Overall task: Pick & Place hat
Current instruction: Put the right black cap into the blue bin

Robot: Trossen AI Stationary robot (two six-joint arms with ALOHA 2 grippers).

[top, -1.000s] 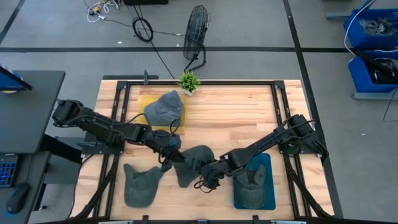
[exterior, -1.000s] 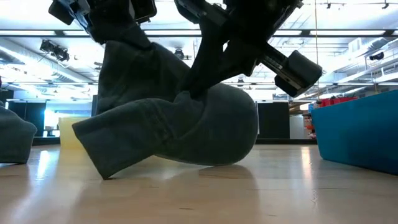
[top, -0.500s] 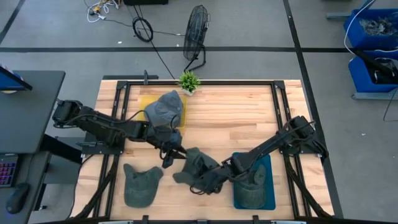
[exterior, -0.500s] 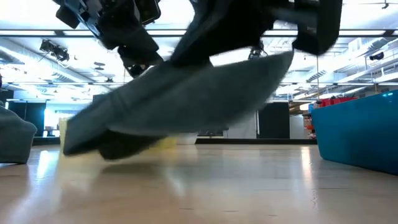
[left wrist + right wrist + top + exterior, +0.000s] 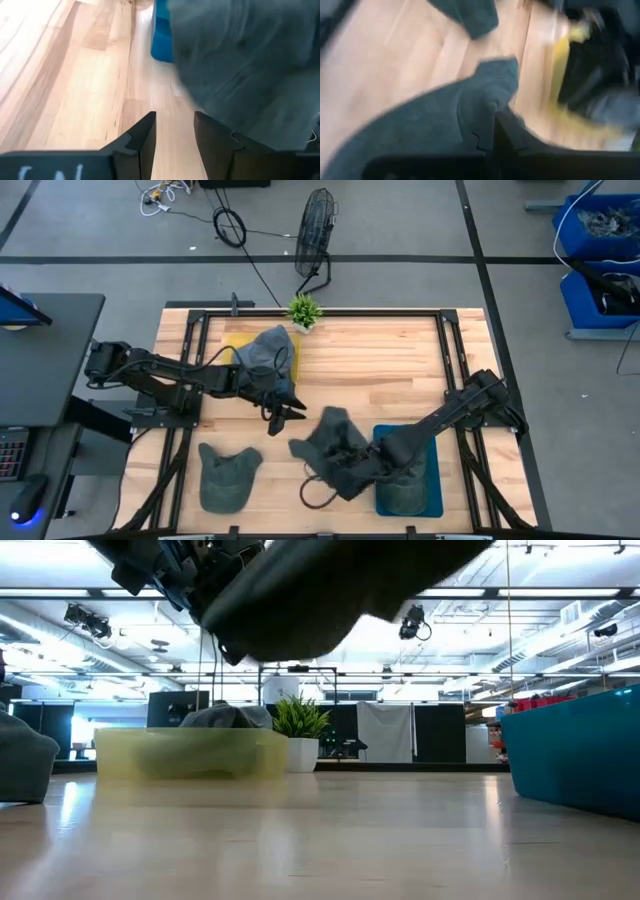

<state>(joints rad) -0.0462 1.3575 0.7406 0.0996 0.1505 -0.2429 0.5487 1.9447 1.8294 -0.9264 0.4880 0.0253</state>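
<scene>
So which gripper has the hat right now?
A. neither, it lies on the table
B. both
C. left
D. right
D: the right gripper is shut on the hat and holds it off the table, while the left gripper hangs open and apart from it.

Left wrist view, my listing: left gripper (image 5: pixel 175 142), jaws parted with bare wood showing between them; light wooden desk (image 5: pixel 75 85); grey hat (image 5: pixel 245 65), blurred, close beyond the jaws; blue bin (image 5: pixel 161 35) behind it.
</scene>
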